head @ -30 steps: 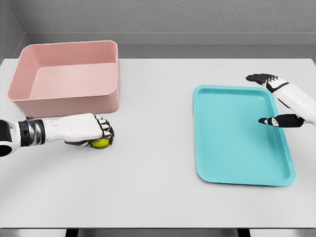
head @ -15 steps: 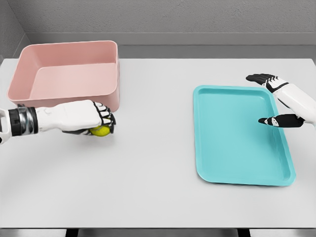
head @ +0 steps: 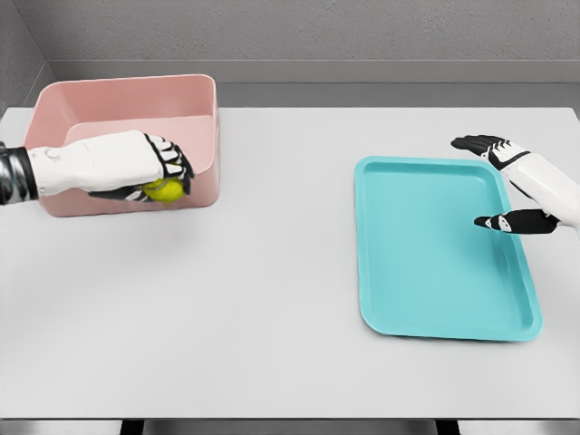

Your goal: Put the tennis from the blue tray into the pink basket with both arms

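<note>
Nearest the camera lies the blue tray (head: 444, 313), flat on the white table (head: 272, 299) at the right, its long axis running from near to far; nothing is visible in it. Over its far right corner and right rim hangs the right hand (head: 507, 186), fingers spread and relaxed with the thumb pointing in over the tray, holding nothing and well apart from the ball. Across the table on the left, the left hand (head: 145, 168) comes in from the left edge with its fingers curled over the tennis ball (head: 165, 190), which shows as a yellow-green patch beneath the black fingertips and palm. The ball hangs clear of the table, in front of the near wall of the pink basket (head: 204, 104) and roughly level with that wall's upper part. That is the relation the coming move turns on: the basket's opening lies beyond and slightly above the ball, so the hand likely needs to carry it up over the near rim and farther from the camera before letting go. The left hand is plainly the nearer one, and a low carry could knock the ball on the rim. The visible part of the basket's interior looks empty, the rest hidden behind the left forearm.
</note>
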